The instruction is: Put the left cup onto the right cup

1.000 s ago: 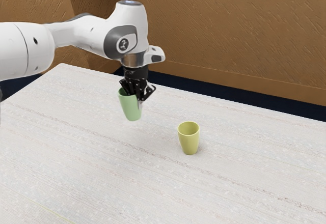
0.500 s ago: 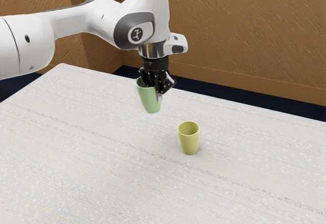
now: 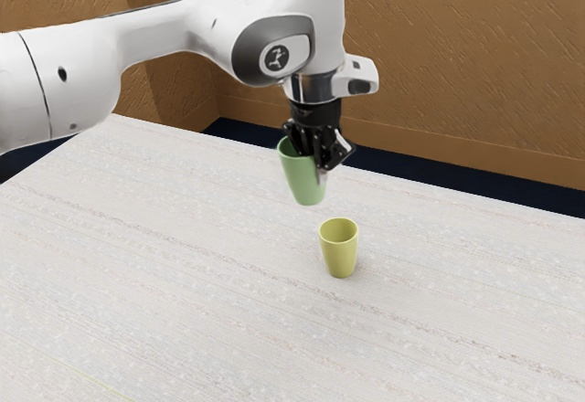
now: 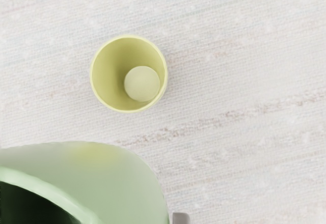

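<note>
A light green cup (image 3: 303, 177) hangs in the air, slightly tilted, with my black gripper (image 3: 318, 153) shut on its rim. It is above and a little to the exterior view's left of the yellow-green cup (image 3: 339, 247), which stands upright on the pale table (image 3: 137, 265). In the wrist view the yellow-green cup (image 4: 129, 74) is seen from above, open mouth up, just beyond the blurred green cup (image 4: 76, 183) under my hand.
A brown wall (image 3: 457, 46) runs behind the table, with a dark strip (image 3: 457, 174) along the table's far edge. The white arm (image 3: 137, 46) comes in from the exterior view's left, high above the table.
My hand has carried the green cup up and toward the exterior view's right, from well left of the yellow-green cup to almost over it.
</note>
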